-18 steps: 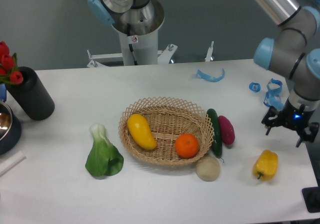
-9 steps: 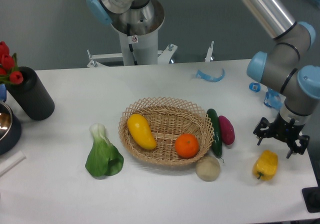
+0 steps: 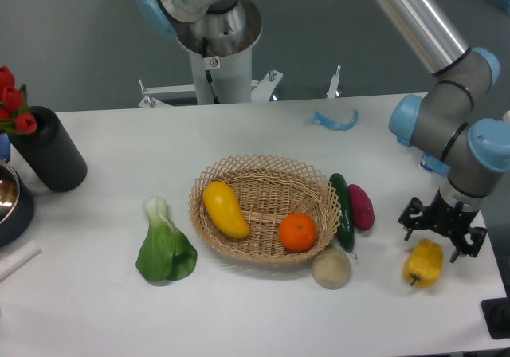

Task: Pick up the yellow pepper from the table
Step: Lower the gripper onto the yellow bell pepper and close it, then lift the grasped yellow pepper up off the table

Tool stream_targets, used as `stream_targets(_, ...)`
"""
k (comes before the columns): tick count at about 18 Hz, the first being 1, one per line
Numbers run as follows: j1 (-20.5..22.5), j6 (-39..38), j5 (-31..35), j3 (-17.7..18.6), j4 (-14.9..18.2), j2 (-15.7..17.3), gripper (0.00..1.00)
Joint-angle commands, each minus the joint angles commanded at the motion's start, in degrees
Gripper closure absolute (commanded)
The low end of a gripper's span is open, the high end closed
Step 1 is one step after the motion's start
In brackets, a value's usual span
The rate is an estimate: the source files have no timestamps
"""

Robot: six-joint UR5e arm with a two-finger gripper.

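The yellow pepper point(image 3: 424, 262) lies on the white table point(image 3: 103, 309) at the front right, a blocky lobed fruit with a short dark stem at its lower left. My gripper point(image 3: 441, 237) hangs just above and behind the pepper, its black fingers spread open and empty. The fingertips sit close over the pepper's top edge; I cannot tell whether they touch it.
A wicker basket point(image 3: 239, 172) in the middle holds a smooth yellow mango-like fruit point(image 3: 225, 208) and an orange point(image 3: 298, 232). A cucumber point(image 3: 343, 209), a purple root point(image 3: 361, 206) and a beige round vegetable point(image 3: 331, 268) lie left of the pepper. Bok choy point(image 3: 165, 245) lies front left. A black cylinder point(image 3: 49, 150) with tulips stands far left.
My gripper has moved left and down, from behind and right of the pepper to just over it. The pepper has not moved.
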State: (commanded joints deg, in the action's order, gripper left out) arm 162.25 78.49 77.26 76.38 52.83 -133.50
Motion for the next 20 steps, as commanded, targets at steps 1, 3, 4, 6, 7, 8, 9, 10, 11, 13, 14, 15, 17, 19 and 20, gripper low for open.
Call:
stream_targets(1,0.0,0.0,0.0,0.1,-0.3,-0.1,0.00)
stream_targets(3,0.0,0.2,0.0,0.1,-0.4,0.0,0.04)
stream_targets(4,0.1,0.2,0.0,0.2,-0.6,0.1,0.26)
stream_targets(6,0.2,0.0,-0.1,0.4,-0.6,0.5,0.49)
stream_targets(7,0.2,-0.2,-0.1,0.4,-0.6,0.6,0.59)
stream_targets(8,0.2,-0.3,-0.1,0.4,-0.6,0.7,0.68)
stream_targets(9,0.2,-0.4,-0.1,0.4,-0.5,0.9,0.74)
stream_targets(10,0.3,-1.0,-0.1,0.5,-0.6,1.1,0.79)
stream_targets(11,0.3,-2.3,-0.1,0.7,-0.5,1.4,0.83)
stream_targets(13,0.6,-3.8,-0.1,0.6,-0.5,2.2,0.83)
stream_targets(14,0.8,-3.8,-0.1,0.7,-0.3,3.2,0.83)
stream_targets(15,1.1,-3.9,-0.2,0.8,0.3,3.9,0.81)
stream_targets(17,2.1,-4.1,-0.1,1.1,1.6,5.7,0.82)
stream_targets(19,3.7,-3.5,0.0,0.9,3.4,7.5,0.82)
stream_targets(20,4.6,-3.2,-0.1,0.6,4.6,8.1,0.82)
